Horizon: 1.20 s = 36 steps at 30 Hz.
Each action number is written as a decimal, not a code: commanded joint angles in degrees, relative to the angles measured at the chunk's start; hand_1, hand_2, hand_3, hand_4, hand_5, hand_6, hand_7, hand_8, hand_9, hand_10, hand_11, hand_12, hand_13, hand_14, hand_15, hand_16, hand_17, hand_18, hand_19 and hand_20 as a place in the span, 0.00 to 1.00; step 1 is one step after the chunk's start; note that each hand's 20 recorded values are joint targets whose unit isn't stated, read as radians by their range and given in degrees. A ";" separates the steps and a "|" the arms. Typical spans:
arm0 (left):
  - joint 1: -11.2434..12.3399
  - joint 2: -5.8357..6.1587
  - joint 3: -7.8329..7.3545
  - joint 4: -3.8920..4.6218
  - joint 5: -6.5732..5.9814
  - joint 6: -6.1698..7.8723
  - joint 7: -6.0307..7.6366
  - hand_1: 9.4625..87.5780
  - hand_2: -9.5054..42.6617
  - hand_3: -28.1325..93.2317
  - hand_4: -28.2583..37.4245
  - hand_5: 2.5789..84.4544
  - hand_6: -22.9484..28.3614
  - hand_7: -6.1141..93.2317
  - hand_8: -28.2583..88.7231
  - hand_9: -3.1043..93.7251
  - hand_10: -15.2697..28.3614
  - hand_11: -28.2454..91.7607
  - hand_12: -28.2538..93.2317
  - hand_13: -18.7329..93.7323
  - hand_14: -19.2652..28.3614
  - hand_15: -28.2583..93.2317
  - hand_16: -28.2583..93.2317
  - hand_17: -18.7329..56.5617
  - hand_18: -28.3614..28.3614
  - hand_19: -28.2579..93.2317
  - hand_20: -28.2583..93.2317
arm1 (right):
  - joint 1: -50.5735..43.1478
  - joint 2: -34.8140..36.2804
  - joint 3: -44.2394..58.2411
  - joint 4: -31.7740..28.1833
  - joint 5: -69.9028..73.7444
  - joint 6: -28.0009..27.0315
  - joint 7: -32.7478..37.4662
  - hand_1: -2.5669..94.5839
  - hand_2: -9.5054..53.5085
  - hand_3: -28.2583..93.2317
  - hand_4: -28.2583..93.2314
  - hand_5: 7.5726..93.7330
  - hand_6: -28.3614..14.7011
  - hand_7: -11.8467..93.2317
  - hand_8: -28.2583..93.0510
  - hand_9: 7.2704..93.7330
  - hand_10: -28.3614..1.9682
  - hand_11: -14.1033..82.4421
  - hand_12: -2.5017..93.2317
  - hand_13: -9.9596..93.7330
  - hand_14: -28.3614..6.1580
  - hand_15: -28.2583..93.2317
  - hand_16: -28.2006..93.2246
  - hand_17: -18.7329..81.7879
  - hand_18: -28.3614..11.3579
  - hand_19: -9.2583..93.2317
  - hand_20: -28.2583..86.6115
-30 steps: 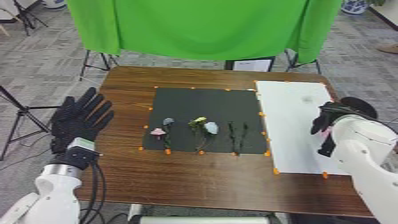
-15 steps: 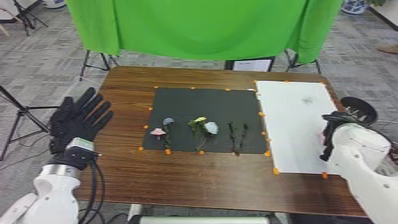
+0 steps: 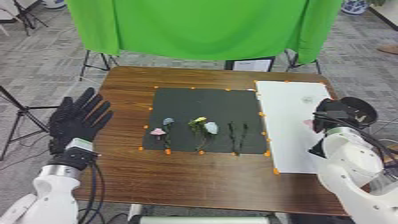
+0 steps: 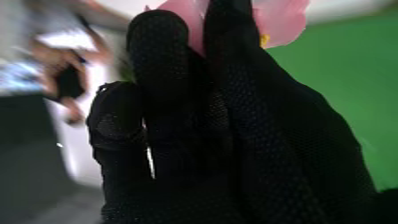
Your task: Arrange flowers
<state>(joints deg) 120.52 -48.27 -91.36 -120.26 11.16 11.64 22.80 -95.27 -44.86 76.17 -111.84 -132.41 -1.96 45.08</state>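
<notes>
The right hand (image 3: 330,116) is over the right part of the white sheet (image 3: 291,107), with a pink flower (image 3: 309,122) at its fingers. In the right wrist view, the right hand (image 4: 222,130) has its fingers together around the pink flower (image 4: 282,20), whose petals stick out past the fingertips. On the black mat (image 3: 209,100) lie a small pink flower (image 3: 158,132), a bluish flower (image 3: 168,121), a yellow flower (image 3: 199,120), a pale flower (image 3: 210,128) and green stems (image 3: 238,137). The left hand (image 3: 75,122) is held open beside the table's left edge, fingers spread.
A round black container (image 3: 361,109) stands at the table's right edge, close behind the right hand. Orange markers edge the mat and sheet on the brown table (image 3: 204,175). A green cloth (image 3: 204,30) hangs beyond the far edge, with tripods beside the table.
The right hand first shifted toward the right edge, then turned and came back over the sheet, farther from the robot, with the pink flower. The left hand and the flowers on the mat stayed put.
</notes>
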 commanded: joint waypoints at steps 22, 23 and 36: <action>-0.76 -0.53 1.01 -0.05 -0.04 0.09 -2.77 0.18 0.47 0.82 0.00 0.46 0.62 0.15 0.18 0.35 0.69 0.36 0.32 0.35 0.74 0.46 0.19 0.17 0.75 0.47 0.30 | 17.90 -9.67 -21.91 2.42 1.63 -6.75 -5.76 0.64 0.00 0.79 0.00 0.71 0.61 0.38 0.23 0.83 0.63 0.22 0.41 0.82 0.66 0.55 0.58 0.60 0.19 0.92 0.55; -0.72 -0.30 1.21 -0.01 -0.67 -0.38 -2.47 0.18 0.47 0.82 0.00 0.46 0.62 0.15 0.18 0.35 0.69 0.36 0.32 0.34 0.74 0.46 0.19 0.17 0.75 0.47 0.30 | 17.80 -9.85 -21.75 2.37 1.92 -7.19 -5.72 0.63 0.00 0.80 0.00 0.70 0.61 0.38 0.23 0.82 0.62 0.22 0.40 0.81 0.66 0.55 0.58 0.60 0.19 0.92 0.55; -0.74 -0.17 1.43 0.00 -0.94 -0.37 -2.04 0.18 0.47 0.81 0.00 0.45 0.62 0.15 0.18 0.34 0.68 0.35 0.32 0.34 0.74 0.45 0.19 0.17 0.75 0.47 0.30 | 17.61 -11.16 -19.45 1.01 5.93 -16.92 -5.43 0.59 0.00 0.82 0.00 0.62 0.61 0.30 0.13 0.67 0.46 0.30 0.20 0.78 0.61 0.55 0.55 0.57 0.17 0.90 0.53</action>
<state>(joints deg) 119.13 -48.27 -89.83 -120.19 10.67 11.62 20.64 -77.61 -55.27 55.77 -109.87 -127.81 -16.95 39.32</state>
